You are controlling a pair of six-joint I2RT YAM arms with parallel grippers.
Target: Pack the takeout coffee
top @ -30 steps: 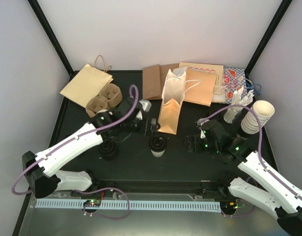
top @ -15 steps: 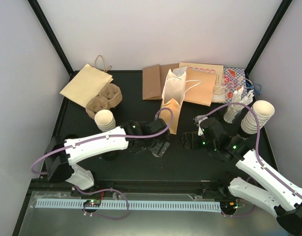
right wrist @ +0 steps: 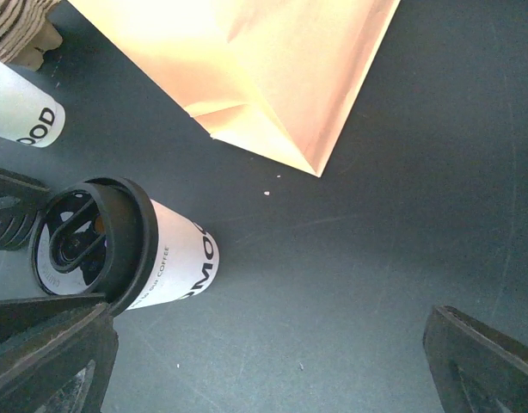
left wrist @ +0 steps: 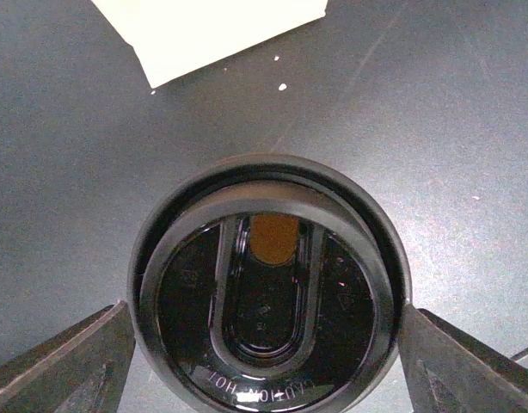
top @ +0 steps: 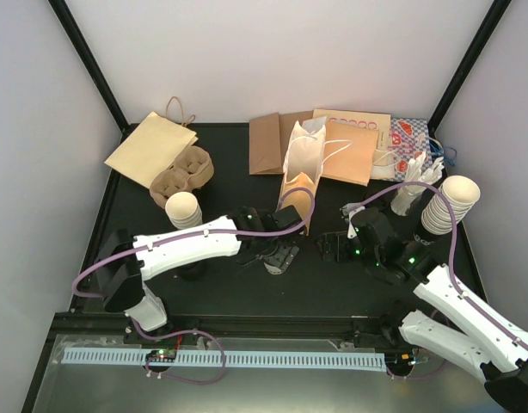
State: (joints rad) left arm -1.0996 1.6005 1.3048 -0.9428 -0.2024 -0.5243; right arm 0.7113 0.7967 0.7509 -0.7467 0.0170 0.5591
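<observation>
- The table [top: 333, 288] is matte black with a few pale specks. White walls [top: 273, 60] and black corner posts [top: 85, 60] close it in.
- The left gripper [left wrist: 268, 323] is spread wide. It straddles a lidded coffee cup [left wrist: 268, 288] that stands upright on the table, with one finger [left wrist: 62, 370] at each side of the black lid's rim.
- The fingers look to meet the rim, but I cannot tell whether they press on it.
- Ahead of the left jaws, a paper bag [left wrist: 212, 30] is cut off by the top edge of the wrist view.
- The right gripper [right wrist: 271, 317] gapes fully, with only bare table between its fingers. The same cup stands outside its jaws, on the left arm's side.
- From overhead, the cup is almost wholly hidden under the left gripper.
- A dark shape [top: 191, 272] under the left arm is too covered to name.
</observation>
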